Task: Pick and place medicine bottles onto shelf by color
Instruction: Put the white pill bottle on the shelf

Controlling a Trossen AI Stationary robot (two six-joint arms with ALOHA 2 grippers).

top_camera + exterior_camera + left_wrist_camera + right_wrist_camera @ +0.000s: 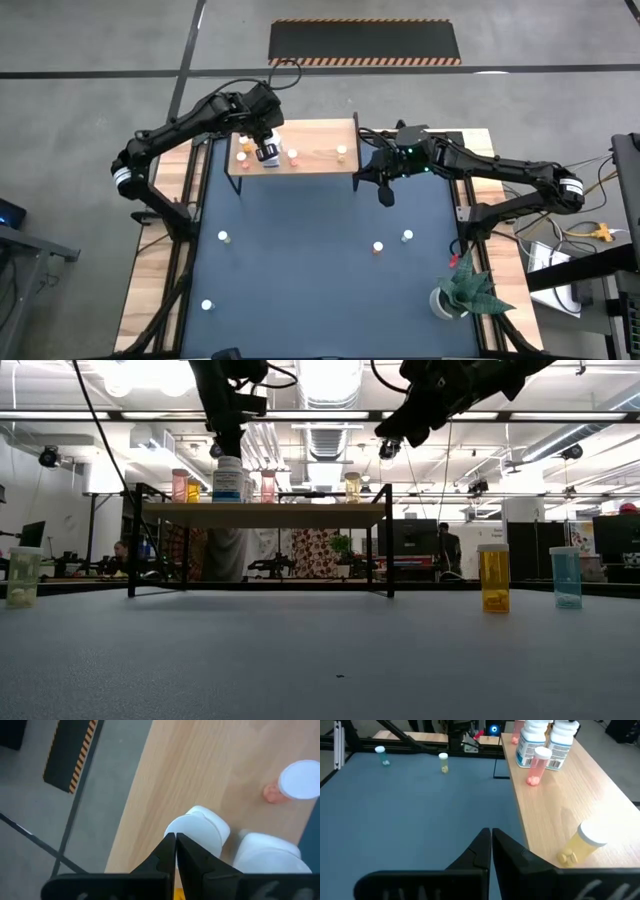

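Observation:
The wooden shelf stands at the far side of the mat. On it are two large white bottles, two pink bottles, an orange one and a yellow one. My left gripper is shut and sits just above one large white bottle. My right gripper is shut and empty, above the mat by the shelf's right end. An orange bottle, a teal one and a greenish one stand upright on the mat. My left gripper points down with its shut fingertips right over the large white bottle's cap. I cannot tell whether they touch it. The bottle stands upright on the shelf.
More small bottles stand on the mat at the left and right of the middle. A white pot with a green plant is at the near right corner. The shelf's black legs border the room under it.

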